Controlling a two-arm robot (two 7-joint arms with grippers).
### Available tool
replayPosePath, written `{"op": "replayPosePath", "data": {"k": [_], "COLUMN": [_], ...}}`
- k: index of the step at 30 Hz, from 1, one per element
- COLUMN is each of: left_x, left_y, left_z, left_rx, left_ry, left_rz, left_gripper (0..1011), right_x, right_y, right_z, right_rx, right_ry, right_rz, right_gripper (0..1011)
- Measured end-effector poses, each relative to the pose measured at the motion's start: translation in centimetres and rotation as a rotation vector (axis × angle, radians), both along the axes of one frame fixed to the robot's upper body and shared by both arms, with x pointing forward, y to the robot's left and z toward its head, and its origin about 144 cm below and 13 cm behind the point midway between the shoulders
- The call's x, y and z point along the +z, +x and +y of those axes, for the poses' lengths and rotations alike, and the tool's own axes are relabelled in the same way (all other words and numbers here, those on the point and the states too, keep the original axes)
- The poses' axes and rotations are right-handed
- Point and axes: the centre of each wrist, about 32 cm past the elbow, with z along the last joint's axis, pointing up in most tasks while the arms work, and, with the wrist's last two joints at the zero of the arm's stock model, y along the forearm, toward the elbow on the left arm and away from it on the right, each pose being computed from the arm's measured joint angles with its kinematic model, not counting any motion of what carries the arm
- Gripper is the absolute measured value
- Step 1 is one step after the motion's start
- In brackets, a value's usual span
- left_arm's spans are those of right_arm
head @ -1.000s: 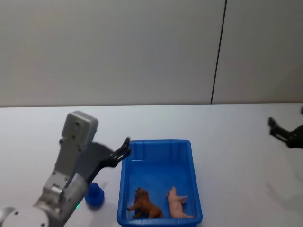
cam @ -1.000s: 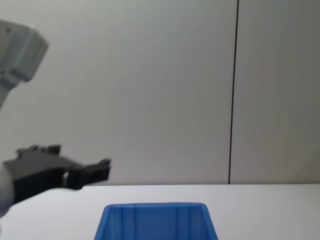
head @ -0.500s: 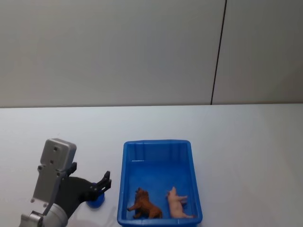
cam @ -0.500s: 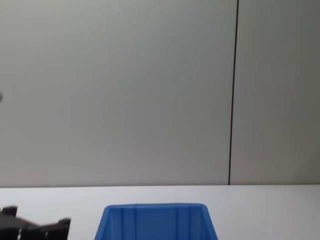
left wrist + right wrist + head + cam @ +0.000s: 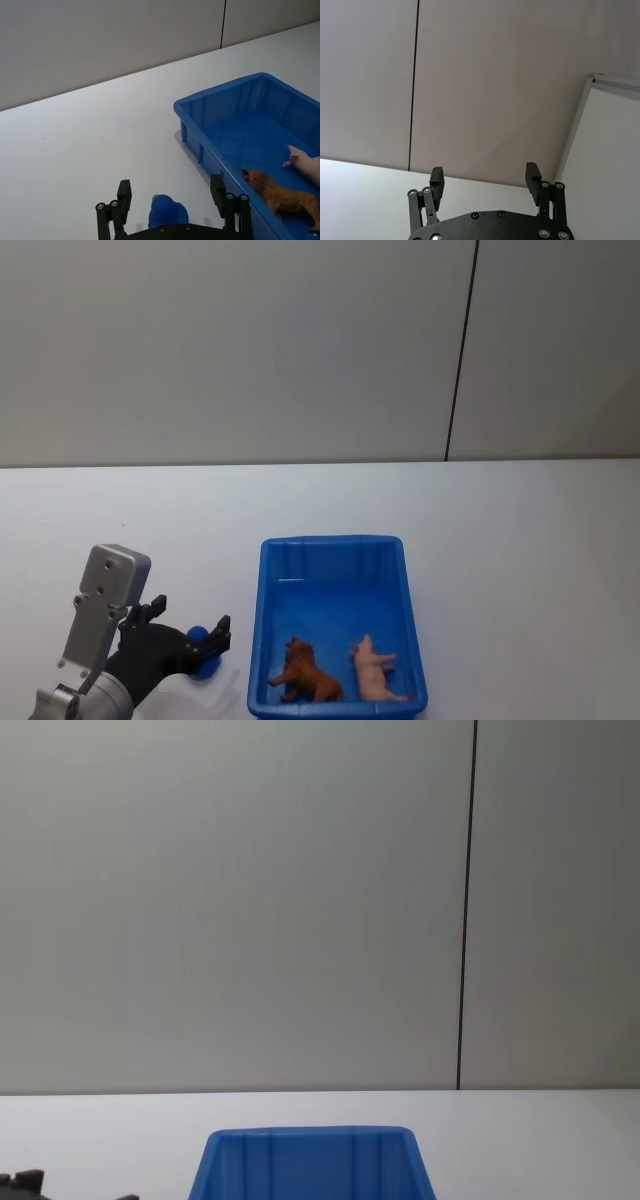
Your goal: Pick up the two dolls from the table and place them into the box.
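Brown doll (image 5: 308, 673) and pink doll (image 5: 376, 675) are both lying in the near end of the box (image 5: 333, 540), side by side. The brown one is on the left and the pink one on the right, just beside each other with a sliver of blue floor between them. We're reading both long axes as running roughly along the box's length. The heads are pointing toward the far end, and the brown one is slanting a bit, with its head leaning toward the box's left wall. The box itself is sitting on the table (image 5: 500, 540), long side running away from the robot.

Left claw (image 5: 190, 618) is hanging low over the table, just left of the box's near corner, with its fingers (image 5: 124, 191) spread wide. A small blue thing (image 5: 167, 214) is sitting on the table between them with a gap on each side, so we're seeing the claw gripping nothing.

Right claw (image 5: 485, 176) is up in the air and facing the wall (image 5: 470, 75), fingers also spread wide and holding nothing.
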Motion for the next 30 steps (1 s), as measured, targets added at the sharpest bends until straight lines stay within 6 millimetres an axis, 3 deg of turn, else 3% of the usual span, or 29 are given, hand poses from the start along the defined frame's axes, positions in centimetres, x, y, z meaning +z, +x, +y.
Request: {"op": "replayPosePath", "data": {"k": [30], "left_x": [-3.7], "left_y": [3.7], "left_z": [3.2], "left_rx": [-0.074], "left_ry": [-0.005], "left_rz": [0.127], "left_gripper": [1001], "right_x": [0.0], "right_y": [-0.2], "right_z": [-0.4], "right_rx": [-0.020], "right_ry": [-0.003], "right_rz": [-0.014], "right_gripper": [1001]}}
